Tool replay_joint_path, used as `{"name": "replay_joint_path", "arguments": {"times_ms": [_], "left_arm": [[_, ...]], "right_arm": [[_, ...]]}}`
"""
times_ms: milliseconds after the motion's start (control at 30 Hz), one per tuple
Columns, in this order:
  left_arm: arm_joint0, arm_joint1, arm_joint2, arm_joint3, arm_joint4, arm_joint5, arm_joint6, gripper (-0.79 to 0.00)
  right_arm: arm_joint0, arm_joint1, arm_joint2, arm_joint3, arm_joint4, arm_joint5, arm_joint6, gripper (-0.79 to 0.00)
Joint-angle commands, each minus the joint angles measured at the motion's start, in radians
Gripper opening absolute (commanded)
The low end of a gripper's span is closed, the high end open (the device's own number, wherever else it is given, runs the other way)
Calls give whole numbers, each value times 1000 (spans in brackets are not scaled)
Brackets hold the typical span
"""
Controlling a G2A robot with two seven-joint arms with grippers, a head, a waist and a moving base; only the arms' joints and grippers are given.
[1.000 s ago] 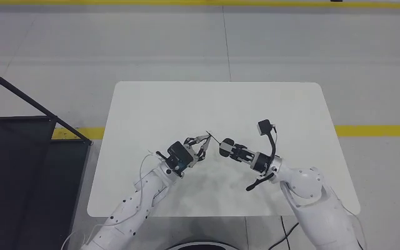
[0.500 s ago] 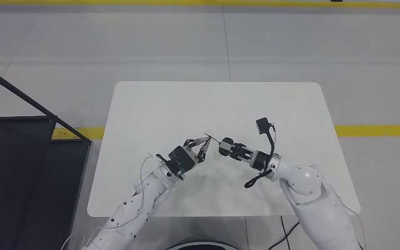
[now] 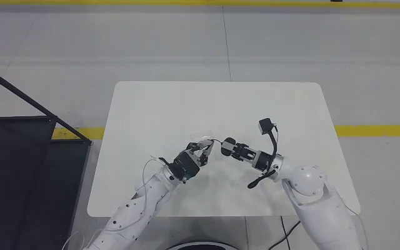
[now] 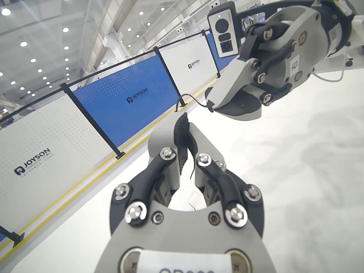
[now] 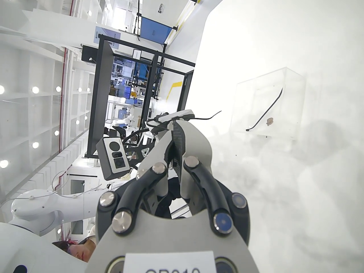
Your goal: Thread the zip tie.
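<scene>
Over the table [image 3: 281, 112], our left arm [image 3: 147, 197] and right arm [image 3: 306, 184] meet tip to tip. Both jaws are closed, each pinching the tie [image 4: 193, 98], which arcs between them above mid-table. We judge the threading unfinished: no closed loop shows, and the tail must yet enter the head.
</scene>
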Motion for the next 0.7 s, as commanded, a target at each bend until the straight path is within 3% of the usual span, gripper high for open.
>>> {"name": "replay_joint_path", "arguments": {"times_ms": [0, 167, 267, 333, 533, 667], "left_arm": [[0, 0, 2, 0, 10, 4, -4, -785], [1, -2, 6, 1, 3, 3, -5, -785], [2, -6, -1, 0, -82, -24, -2, -785], [0, -8, -14, -4, -133, -40, -12, -785], [-1, -8, -49, -18, -264, -115, -56, -785], [-7, -7, -71, -25, -349, -188, -91, -785]], "right_arm": [[0, 0, 0, 0, 0, 0, -1, -785], [2, 0, -2, -1, -3, 6, -1, -785], [3, 0, -2, 1, 4, 6, 2, -776], [4, 1, 3, 4, 9, 2, 6, -332], [-9, 4, 20, 6, 13, -38, 9, 0], [-23, 8, 38, 11, 15, -76, 9, 0]]}}
